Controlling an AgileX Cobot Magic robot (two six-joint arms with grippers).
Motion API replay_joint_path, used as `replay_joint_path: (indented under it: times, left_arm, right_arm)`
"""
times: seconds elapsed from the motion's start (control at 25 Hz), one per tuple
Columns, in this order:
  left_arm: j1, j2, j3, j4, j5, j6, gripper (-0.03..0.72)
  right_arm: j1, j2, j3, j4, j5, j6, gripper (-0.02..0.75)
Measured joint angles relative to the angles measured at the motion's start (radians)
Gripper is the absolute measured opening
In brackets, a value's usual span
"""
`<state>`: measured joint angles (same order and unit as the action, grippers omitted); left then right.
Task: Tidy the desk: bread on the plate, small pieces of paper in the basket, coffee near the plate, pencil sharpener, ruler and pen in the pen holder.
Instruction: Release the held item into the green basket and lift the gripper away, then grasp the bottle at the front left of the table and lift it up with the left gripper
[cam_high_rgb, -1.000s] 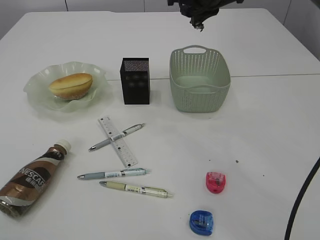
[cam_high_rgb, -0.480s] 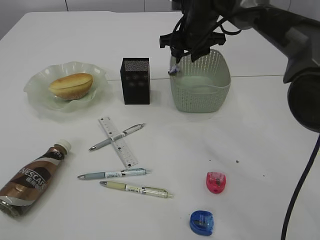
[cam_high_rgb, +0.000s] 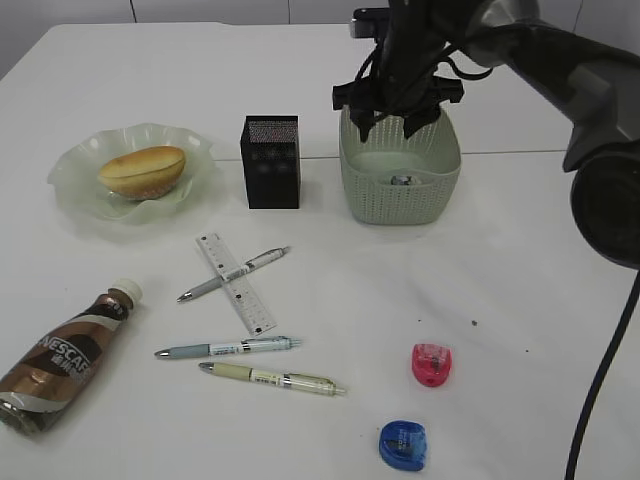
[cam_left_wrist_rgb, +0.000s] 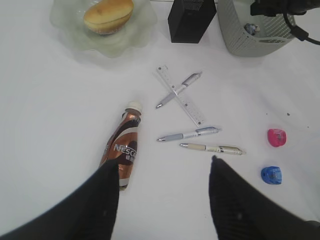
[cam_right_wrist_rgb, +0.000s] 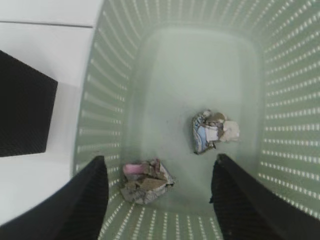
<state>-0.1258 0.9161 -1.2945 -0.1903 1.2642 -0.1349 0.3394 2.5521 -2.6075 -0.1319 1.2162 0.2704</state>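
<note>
Right arm: my right gripper (cam_high_rgb: 404, 118) hangs over the basket (cam_high_rgb: 440, 180) at upper centre of the exterior view, jaws spread wide and empty.

Paper: both small pieces of paper (cam_right_wrist_rgb: 215, 131) lie on the basket floor in the right wrist view, one mid-frame, the other (cam_right_wrist_rgb: 145, 181) lower left, directly below the fingers and touching neither.

Left arm: my left gripper (cam_left_wrist_rgb: 162, 197) hovers at the bottom of its own frame, jaws apart with nothing between them.

Done, as I judge it: the bread (cam_high_rgb: 142, 170) sits on the plate (cam_high_rgb: 75, 190) at upper left; paper is binned.

Next target, my guess: the coffee (cam_left_wrist_rgb: 122, 150) lies on its side just above and left of the left jaws, cap pointing to the top of the frame towards the plate. Its long axis runs nearly up the frame, so the jaws would close across the body. The left arm is plainly nearer.

Open room: bare desk (cam_high_rgb: 530, 280) lies between bottle and plate. The bottle sits close to the lower-left edge.

Clutter: the ruler (cam_high_rgb: 235, 282) crossed by a pen (cam_high_rgb: 233, 273), two more pens (cam_high_rgb: 226, 348) below, and the pen holder (cam_high_rgb: 270, 162) between plate and basket. Red (cam_high_rgb: 432, 364) and blue (cam_high_rgb: 403, 444) sharpeners lie at lower right.
</note>
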Motion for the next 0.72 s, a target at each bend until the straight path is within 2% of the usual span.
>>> replay_joint_path:
  times: [0.24,0.44,0.6,0.72]
  left_arm:
    - [0.0,0.0,0.0,-0.002,0.0,0.025,0.424]
    - [0.0,0.005,0.0,-0.002,0.0,0.05,0.424]
    - [0.0,0.043,0.0,-0.002,0.0,0.056,0.424]
    - [0.0,0.093,0.0,-0.002,0.0,0.06,0.424]
  right_arm:
    - [-0.011,-0.022,-0.02,0.022,0.031,-0.051,0.456]
    - [-0.013,-0.077,-0.018,0.175,0.032,-0.177,0.432]
    - [-0.013,-0.168,0.114,0.235,0.032,-0.212,0.427]
    - [-0.013,-0.29,0.3,0.194,0.032,-0.233,0.426]
